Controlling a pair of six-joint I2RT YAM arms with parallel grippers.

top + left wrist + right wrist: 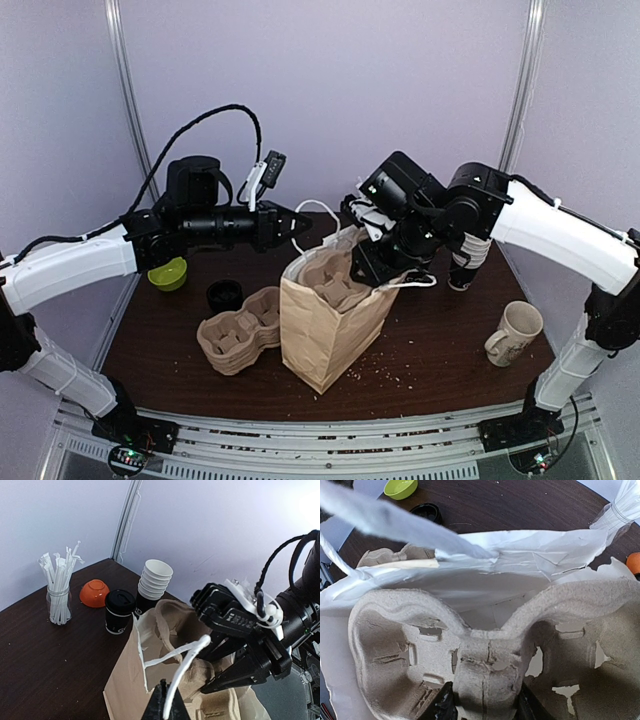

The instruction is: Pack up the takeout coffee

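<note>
Pinching its handle, the left gripper holds the paper bag open so the right gripper, clamped on the pulp carrier, can seat it. The takeout coffee stands on the table beyond.

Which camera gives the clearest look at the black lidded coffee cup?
Left wrist: the takeout coffee stands in plain sight beside the stacked white cups. Top external doesn't clearly show it; right wrist shows none of it.

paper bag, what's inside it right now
A pulp cup carrier, gripped by the right end effector, sits partway in the paper bag; its visible wells are empty. The carrier hides the bag's bottom.
</note>
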